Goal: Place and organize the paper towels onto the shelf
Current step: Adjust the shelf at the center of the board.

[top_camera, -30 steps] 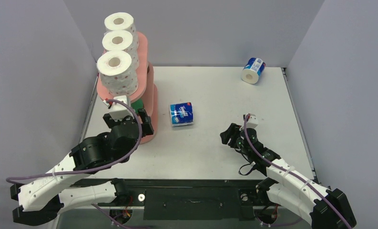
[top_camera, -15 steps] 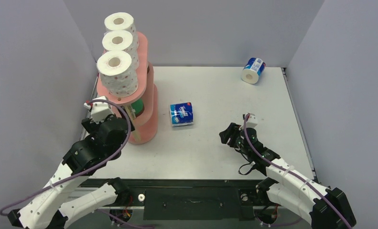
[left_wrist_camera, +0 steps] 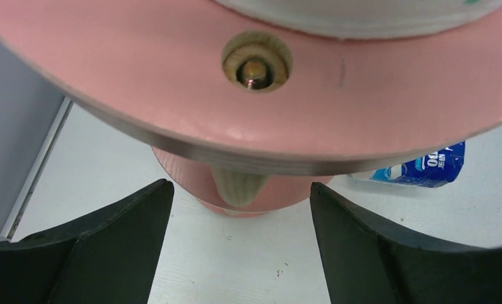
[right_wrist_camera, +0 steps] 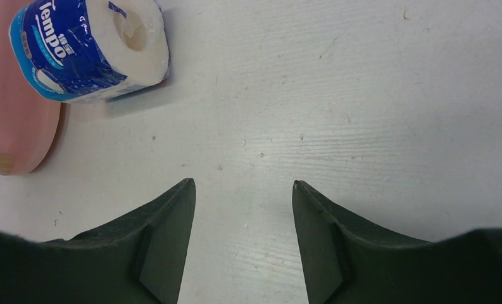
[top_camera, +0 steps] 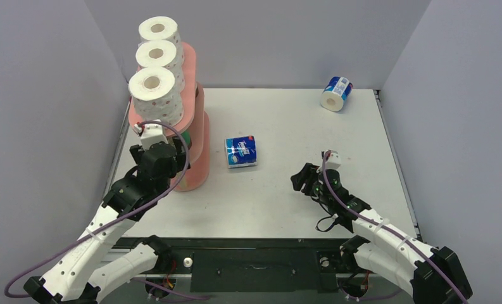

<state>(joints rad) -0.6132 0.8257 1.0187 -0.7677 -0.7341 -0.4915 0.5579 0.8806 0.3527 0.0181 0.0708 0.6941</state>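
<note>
The salmon-pink shelf [top_camera: 199, 136] stands at the table's left. Three white paper towels with red dots sit in a row on its top board: near [top_camera: 152, 95], middle [top_camera: 159, 56], far [top_camera: 159, 28]. A blue-white wrapped roll [top_camera: 241, 152] lies on the table right of the shelf, also in the right wrist view [right_wrist_camera: 77, 50]. Another roll in the same kind of wrapper [top_camera: 336, 93] lies at the back right. My left gripper [left_wrist_camera: 242, 190] is open and empty at the shelf's near end, under a pink board [left_wrist_camera: 140, 95]. My right gripper [right_wrist_camera: 243, 183] hovers open over bare table.
A pale wooden post [left_wrist_camera: 238, 187] of the shelf stands straight ahead of my left fingers. Grey walls close in the left, back and right. A raised rim [top_camera: 387, 133] runs along the table's right edge.
My left arm swung out to the left of the shelf, then came back to its near end. The right arm and all rolls stayed put.
</note>
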